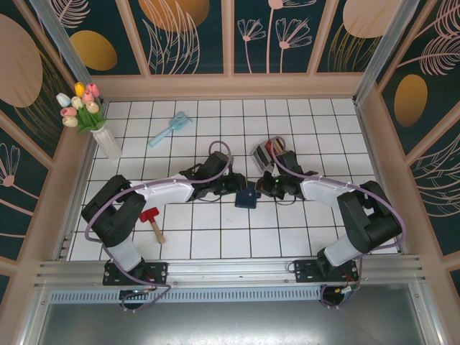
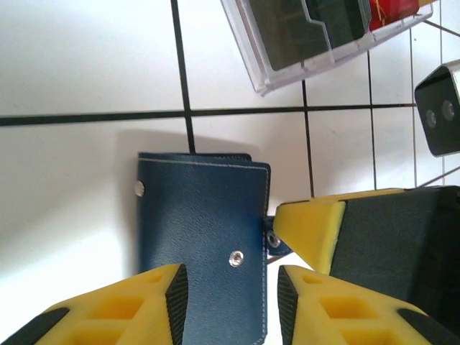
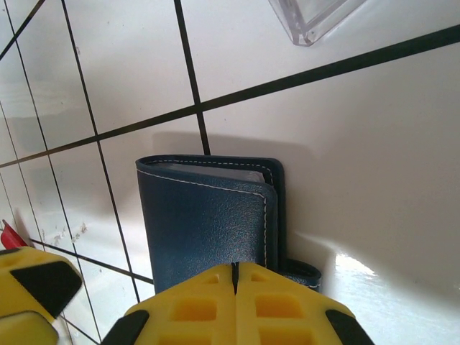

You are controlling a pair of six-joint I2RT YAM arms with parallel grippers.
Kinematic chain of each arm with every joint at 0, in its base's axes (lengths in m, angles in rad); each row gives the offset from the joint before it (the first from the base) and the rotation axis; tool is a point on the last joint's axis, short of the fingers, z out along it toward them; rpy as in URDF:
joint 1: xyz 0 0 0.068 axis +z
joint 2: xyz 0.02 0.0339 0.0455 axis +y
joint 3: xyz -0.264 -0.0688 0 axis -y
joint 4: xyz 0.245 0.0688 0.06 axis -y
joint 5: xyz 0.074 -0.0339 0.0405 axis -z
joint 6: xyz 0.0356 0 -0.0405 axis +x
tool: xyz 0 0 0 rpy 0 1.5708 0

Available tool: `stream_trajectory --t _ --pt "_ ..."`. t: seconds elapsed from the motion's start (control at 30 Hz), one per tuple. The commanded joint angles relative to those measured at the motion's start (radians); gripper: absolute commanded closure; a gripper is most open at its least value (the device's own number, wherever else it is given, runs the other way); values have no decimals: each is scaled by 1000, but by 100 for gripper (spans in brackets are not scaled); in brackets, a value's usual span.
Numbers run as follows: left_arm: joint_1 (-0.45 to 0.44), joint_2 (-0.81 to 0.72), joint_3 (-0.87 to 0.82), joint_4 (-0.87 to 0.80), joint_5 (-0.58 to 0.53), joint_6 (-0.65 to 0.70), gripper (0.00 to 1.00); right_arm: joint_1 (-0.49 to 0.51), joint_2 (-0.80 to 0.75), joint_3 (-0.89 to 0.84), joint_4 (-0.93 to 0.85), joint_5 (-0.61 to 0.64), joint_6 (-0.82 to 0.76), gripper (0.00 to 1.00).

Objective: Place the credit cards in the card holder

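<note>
Left wrist: card holder (image 2: 201,230) long axis twd left pincer (image 2: 230,287), jaws apart; right pincer (image 3: 236,277) closed.

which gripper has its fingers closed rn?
The right gripper: its fingers meet with no gap. The left gripper has its fingers apart over the card holder.

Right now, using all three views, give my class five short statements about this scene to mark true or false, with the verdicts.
1. The card holder has its snap tab fastened. False: the tab hangs loose off its edge.
2. The right gripper has its fingers shut together. True.
3. The red card lies on the tiles beside the card holder. False: it sits in the clear rack.
4. The left gripper is open over the card holder. True.
5. The flower vase stands at the table's far right corner. False: it stands at the far left.
</note>
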Motion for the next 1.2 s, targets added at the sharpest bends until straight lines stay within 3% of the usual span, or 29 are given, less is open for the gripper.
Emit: stream_trajectory --t 0.0,0.3,0.6,0.83,0.97,1.07,1.17 --pt "4 54 14 -69 -9 55 58 1 -11 16 -20 -23 -17 100" --pt "2 155 66 -71 73 91 55 17 -13 29 -20 -46 -3 100" --pt "2 191 81 -114 59 93 64 29 -17 102 -209 40 -66 82" --pt "1 196 78 -113 64 96 66 37 -35 112 -253 63 -74 81" --pt "2 199 77 -111 68 96 66 43 -47 123 -276 84 -79 85" --pt "1 200 79 -108 71 95 66 43 -44 129 -294 104 -84 96" --pt "1 203 83 -107 77 95 66 45 -46 137 -303 116 -89 100"
